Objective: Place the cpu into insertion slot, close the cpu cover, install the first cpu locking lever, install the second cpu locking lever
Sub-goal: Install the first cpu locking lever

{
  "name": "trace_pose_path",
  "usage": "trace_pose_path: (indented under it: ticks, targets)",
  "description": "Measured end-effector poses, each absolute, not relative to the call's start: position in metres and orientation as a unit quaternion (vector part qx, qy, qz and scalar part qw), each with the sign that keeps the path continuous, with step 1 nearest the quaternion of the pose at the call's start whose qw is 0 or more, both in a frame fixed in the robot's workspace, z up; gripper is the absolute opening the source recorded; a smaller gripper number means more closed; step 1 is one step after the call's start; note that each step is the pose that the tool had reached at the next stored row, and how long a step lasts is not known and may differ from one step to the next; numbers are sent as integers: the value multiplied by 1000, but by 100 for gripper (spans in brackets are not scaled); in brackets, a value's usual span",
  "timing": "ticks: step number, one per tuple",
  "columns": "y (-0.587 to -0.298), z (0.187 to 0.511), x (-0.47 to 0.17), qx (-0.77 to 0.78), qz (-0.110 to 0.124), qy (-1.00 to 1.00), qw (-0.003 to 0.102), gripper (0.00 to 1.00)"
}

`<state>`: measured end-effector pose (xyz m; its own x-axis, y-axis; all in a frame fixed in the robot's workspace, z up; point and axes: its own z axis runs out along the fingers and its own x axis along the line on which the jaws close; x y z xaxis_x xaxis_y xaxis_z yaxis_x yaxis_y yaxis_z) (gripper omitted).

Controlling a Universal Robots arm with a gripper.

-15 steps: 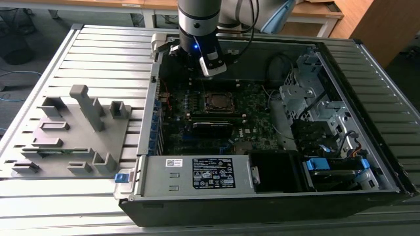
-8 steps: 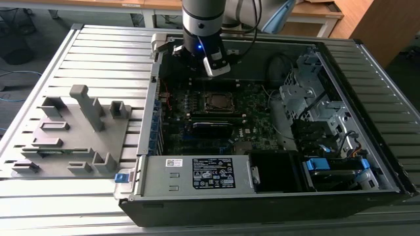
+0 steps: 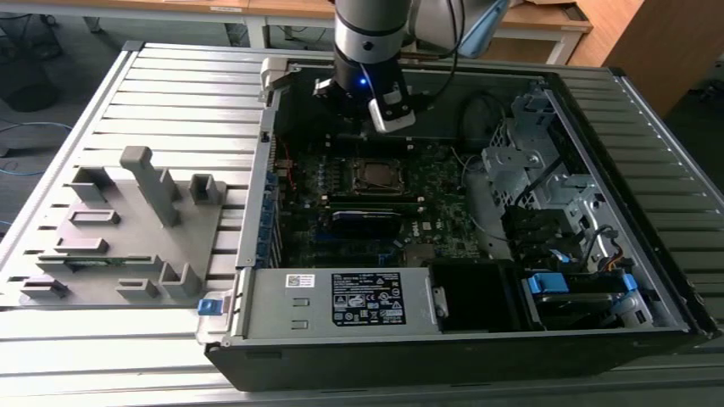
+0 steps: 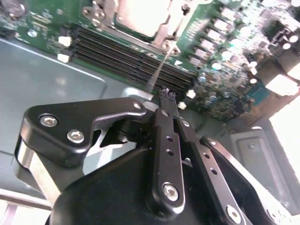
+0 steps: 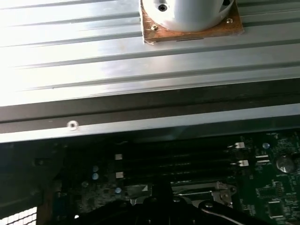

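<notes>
**Second wrist view.** The gripper (image 4: 166, 93) hangs just off one corner of the insertion slot (image 4: 107, 13), above the memory slots (image 4: 126, 56).
- Its fingers are drawn together into one narrow tip, with no gap showing.
- A thin silver locking lever (image 4: 158, 70) runs from the slot's corner out toward that tip. Whether the tip has hold of it cannot be told.
- A closed, slim tip likely suits nudging so thin a wire.
- The cpu (image 4: 138, 14) lies in the slot, pale metal top up.
- The cpu cover (image 4: 165, 29) appears to be down around it, so seating and cover look done.

**First wrist view.** Past the slot come the memory slots, then the case wall (image 5: 140, 124), then the bright slatted table (image 5: 93, 61). The arm's white base (image 5: 190, 11) is bolted to the table on a plate.

**Exterior view.** The computer case (image 3: 633, 170) lies open on its side, probably so the circuit board (image 3: 442, 212) faces up to the arm. The gripper stands over the board just beyond the slot. A grey fixture tray (image 3: 114, 254) sits on the table well apart from the slot, toward the exterior view's left. Wooden desks (image 3: 169, 7) and grey floor (image 3: 68, 76) lie behind.
</notes>
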<state>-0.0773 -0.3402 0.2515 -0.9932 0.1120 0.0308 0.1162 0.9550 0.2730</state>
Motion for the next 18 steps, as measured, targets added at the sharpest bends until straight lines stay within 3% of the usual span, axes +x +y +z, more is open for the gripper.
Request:
trace_pose_path:
  ticks: [18]
  targets:
    - [-341,243,-68,-57,-138,-989,6,11]
